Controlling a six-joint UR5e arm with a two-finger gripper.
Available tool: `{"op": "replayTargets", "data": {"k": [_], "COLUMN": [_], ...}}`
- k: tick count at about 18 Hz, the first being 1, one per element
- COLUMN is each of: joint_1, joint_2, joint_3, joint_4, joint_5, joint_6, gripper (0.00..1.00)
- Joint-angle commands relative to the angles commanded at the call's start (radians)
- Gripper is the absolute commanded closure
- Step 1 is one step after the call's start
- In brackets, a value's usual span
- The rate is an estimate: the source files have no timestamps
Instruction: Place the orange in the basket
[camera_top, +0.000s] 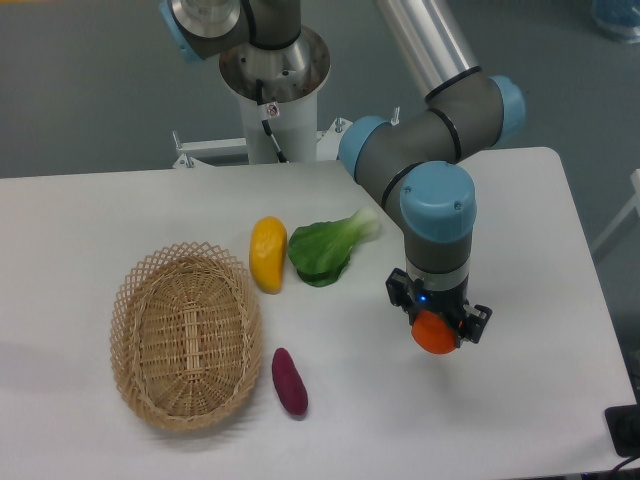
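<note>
The orange (435, 334) is a small round bright-orange fruit held between the fingers of my gripper (437, 325), which is shut on it at the right of the white table. The arm's wrist stands straight above it. The basket (185, 335), an oval tan wicker one with a lattice rim, lies at the left of the table, far to the left of the gripper, with nothing in it.
A yellow-orange oblong fruit (267, 253) and a green leafy vegetable (325, 250) lie between basket and gripper, toward the back. A purple sweet potato (290, 381) lies just right of the basket. The robot's base column (270, 90) stands behind the table.
</note>
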Motion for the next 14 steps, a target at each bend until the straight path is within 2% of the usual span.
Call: {"op": "replayTargets", "data": {"k": [8,14], "joint_1": [-0.074,-0.175], "joint_2": [0.002,0.008], "joint_3": [-0.005,0.002], "joint_4": [0.006,0.008], "joint_5": [-0.002,-0.012], "joint_6": [-0.092,-0.207], "gripper": [0.36,0.36]}}
